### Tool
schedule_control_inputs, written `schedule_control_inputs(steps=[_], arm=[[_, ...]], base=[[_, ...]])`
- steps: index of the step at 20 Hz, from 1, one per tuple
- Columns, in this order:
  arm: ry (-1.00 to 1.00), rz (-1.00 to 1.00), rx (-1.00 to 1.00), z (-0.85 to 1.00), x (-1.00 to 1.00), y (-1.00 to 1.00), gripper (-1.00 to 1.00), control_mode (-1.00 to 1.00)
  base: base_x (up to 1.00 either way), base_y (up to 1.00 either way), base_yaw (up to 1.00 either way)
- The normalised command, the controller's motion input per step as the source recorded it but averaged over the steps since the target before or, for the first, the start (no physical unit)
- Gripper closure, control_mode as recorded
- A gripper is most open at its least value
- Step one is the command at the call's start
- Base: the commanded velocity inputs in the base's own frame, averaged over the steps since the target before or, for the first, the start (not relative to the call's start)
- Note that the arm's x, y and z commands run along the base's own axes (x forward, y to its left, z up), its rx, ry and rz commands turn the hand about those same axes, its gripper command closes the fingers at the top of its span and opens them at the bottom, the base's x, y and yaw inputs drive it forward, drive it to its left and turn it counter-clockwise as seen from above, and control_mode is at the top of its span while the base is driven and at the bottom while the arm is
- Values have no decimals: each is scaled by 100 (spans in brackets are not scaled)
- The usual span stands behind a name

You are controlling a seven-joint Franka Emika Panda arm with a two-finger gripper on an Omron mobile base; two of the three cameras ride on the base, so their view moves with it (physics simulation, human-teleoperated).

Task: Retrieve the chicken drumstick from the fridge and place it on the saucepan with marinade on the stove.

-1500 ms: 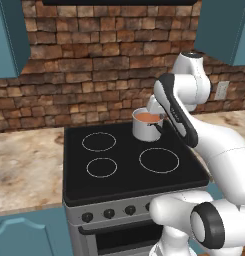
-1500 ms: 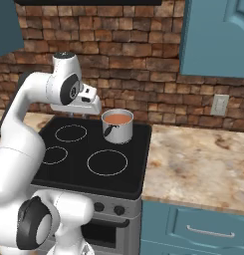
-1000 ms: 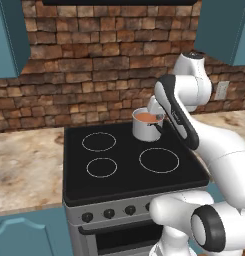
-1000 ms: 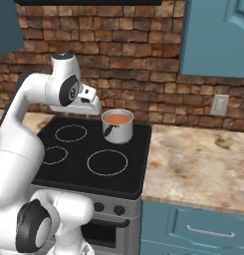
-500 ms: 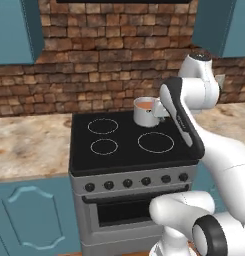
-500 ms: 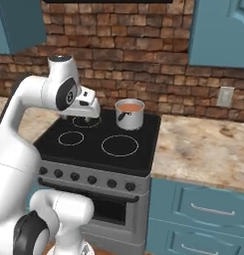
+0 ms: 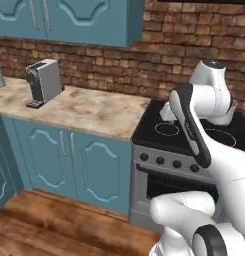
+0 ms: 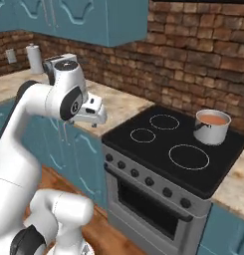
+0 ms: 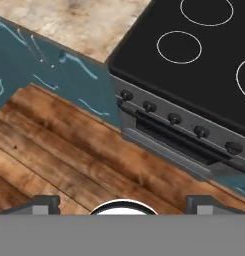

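The stove (image 8: 179, 149) is a black cooktop with white rings and a row of knobs; I see it also in the left base view (image 7: 159, 134) and the hand view (image 9: 194, 60). The silver saucepan with marinade (image 8: 211, 126) stands on its back right burner with orange-red sauce inside. My gripper (image 8: 96, 120) hangs in front of the stove's left corner, above the floor, apart from the pan. In the hand view its fingertips (image 9: 44, 202) stand wide apart with nothing between them, so my gripper (image 9: 123, 202) is open. The chicken drumstick and the fridge are out of view.
A stone counter (image 7: 89, 110) over teal base cabinets (image 7: 69, 155) runs left of the stove, with a grey coffee machine (image 7: 44, 82) on it. Teal wall cabinets (image 7: 69, 20) hang above. A paper towel roll (image 8: 33, 59) stands far left. Below lies wooden floor (image 9: 54, 150).
The whole picture has shifted: the cameras have swung left and back, so the stove now sits to the right and the left counter and floor show. The gripper stays open.
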Motion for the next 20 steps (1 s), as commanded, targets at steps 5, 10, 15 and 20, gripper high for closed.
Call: schedule_control_inputs(steps=[5,10,15,20], arm=[[0,0,0,0,0,0,-100,100],[0,0,0,0,0,0,-100,100],[0,0,0,0,0,0,-100,100],[0,0,0,0,0,0,-100,100]], base=[[0,0,100],[0,0,100],[0,0,100],[0,0,100]])
